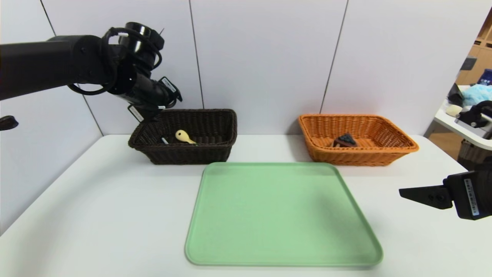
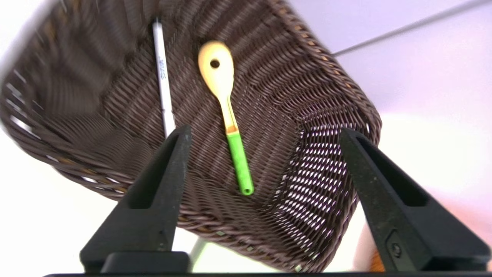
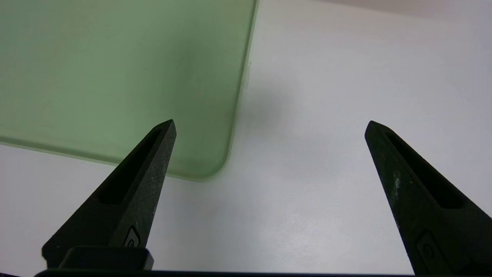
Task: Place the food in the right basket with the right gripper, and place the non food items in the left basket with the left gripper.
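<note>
I have the left gripper [image 2: 265, 132] up over the dark brown basket [image 1: 184, 154], which sits near the far edge of the desk [image 1: 115, 215], toward its far left corner. Its jaws stand wide, with nothing between them, and from the wrist I look at a slant into the weave. The spatula [image 2: 223, 92] lies on the basket's floor, its yellow slotted head pointing one way and its green handle [image 2: 240, 161] the other. The white pen [image 2: 163, 77] lies beside it, well inside the rim, the two apart from each other. Across the desk, toward the far right corner, I can see the orange wicker basket [image 1: 357, 154] with the cake slice [image 1: 346, 140] inside, close to the basket's near wall, dark berries on top. Between and in front of the two baskets, the green tray [image 1: 284, 215] reaches toward the near edge of the desk. My right gripper [image 3: 271, 129] is parked above the desk's right side, just beyond the tray's right edge, jaws wide and holding nothing.
</note>
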### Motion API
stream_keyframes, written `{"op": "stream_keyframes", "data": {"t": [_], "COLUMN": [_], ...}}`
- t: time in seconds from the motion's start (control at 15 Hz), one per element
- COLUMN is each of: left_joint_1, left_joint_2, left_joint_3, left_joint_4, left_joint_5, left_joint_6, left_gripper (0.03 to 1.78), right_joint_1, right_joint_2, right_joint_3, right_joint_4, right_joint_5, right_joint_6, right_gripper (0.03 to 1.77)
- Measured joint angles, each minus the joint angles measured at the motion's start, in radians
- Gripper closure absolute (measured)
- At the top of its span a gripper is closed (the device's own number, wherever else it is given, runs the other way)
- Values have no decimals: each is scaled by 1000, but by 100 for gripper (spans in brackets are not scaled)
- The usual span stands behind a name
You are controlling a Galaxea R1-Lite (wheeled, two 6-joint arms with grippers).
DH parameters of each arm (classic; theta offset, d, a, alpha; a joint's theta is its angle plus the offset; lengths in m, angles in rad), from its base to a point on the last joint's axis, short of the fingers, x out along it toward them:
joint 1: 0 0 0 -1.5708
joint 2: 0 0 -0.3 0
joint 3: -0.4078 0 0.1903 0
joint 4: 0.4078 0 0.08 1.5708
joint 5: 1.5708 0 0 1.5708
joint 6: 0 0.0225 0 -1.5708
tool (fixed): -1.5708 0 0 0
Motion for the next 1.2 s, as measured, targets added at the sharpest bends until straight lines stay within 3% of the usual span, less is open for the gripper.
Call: {"op": "stream_keyframes", "data": {"t": [0.33, 0.6, 1.0, 1.2], "left_joint_1": [12, 27, 29, 21], "left_joint_2": [-130, -265, -472, -574], "left_joint_3": [7, 56, 198, 308], "left_joint_4": [-9, 0, -4, -7], "left_joint_5": [85, 91, 79, 81], "left_joint_6": [476, 774, 934, 931], "left_gripper": [27, 21, 15, 14], "right_joint_1": [-2, -47, -56, -55], "right_joint_2": [-2, -20, -133, -203], "right_joint_3": [0, 5, 32, 62], "right_joint_4": [-6, -6, -1, -6], "right_joint_5": [-1, -11, -22, -31], "right_joint_6": [1, -2, -36, -40], "right_gripper": [10, 10, 10, 10]}}
